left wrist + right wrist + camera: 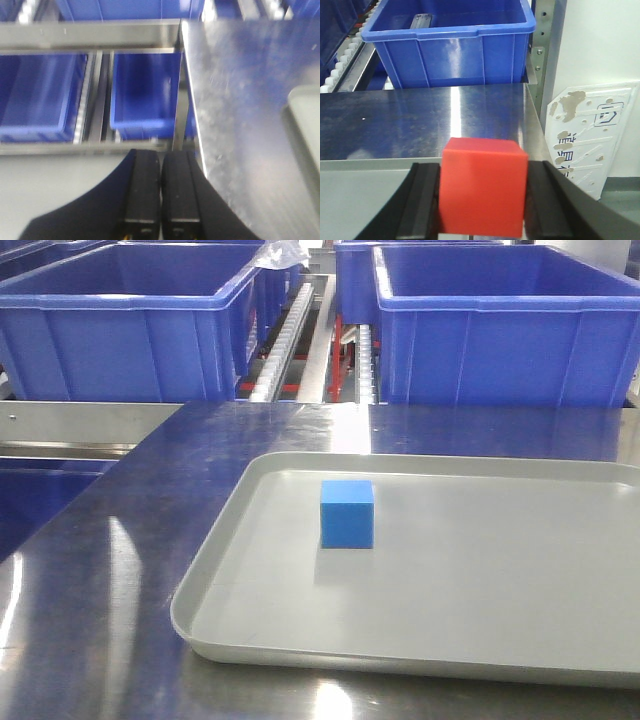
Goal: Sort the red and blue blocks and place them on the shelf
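The jaws of your right gripper (480, 200) are clamping the red block (484, 187) in front of the shelf (345, 65), facing a blue bin (450, 45), probably to drop it there, while the blue block (347, 513) is waiting on the tray (500, 660) before the shelf. The jaws of your left gripper (161, 192) are pressing together empty. The frame is cutting off the right gripper's jaws, so I cannot judge the grip depth.

Tray (215, 575) right side beyond picture edge.
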{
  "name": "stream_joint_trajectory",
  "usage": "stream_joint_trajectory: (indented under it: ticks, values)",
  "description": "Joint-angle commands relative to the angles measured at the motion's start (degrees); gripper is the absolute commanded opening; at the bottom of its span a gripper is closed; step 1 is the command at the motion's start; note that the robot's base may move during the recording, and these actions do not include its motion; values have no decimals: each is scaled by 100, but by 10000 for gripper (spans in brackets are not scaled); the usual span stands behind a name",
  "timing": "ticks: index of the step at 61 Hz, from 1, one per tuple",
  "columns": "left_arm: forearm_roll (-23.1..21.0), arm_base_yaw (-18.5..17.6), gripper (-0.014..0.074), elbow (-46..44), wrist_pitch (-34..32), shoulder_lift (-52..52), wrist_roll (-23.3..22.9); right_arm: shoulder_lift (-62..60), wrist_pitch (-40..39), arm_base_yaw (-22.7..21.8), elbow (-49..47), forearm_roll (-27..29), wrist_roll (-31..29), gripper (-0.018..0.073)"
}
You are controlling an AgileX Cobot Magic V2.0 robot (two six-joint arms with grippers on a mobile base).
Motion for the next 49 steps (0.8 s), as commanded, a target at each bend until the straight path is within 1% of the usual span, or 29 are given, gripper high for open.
stream_joint_trajectory:
  ticks: [1, 8, 17, 29, 36, 40, 42, 45, 49]
  values:
    - [-2, -38, 136, -198, -340, 338, -2, 21, -560, -40, -172, -85, -19, 49]
    - [-2, -38, 136, -198, -340, 817, 75, 21, -560, -40, -172, -85, -19, 49]
    - [-170, -38, 136, -210, -332, 1373, 289, 21, -560, -40, -172, -85, -19, 49]
    - [-1017, -38, 136, -478, -332, 1835, 747, 21, -560, -40, -172, -85, -19, 49]
    - [-1268, -38, 143, -697, -348, 2035, 793, 21, -560, -40, -172, -85, -19, 49]
    - [-1404, -79, 190, -827, -348, 2116, 845, 21, -560, -40, -172, -85, -19, 49]
    - [-1461, -138, 235, -898, -337, 2191, 939, 21, -560, -40, -172, -85, -19, 49]
    - [-1473, -217, 302, -971, -353, 2265, 939, 21, -560, -40, -172, -85, -19, 49]
    - [-1473, -344, 419, -1046, -408, 2390, 939, 21, -560, -40, -172, -85, -19, 49]
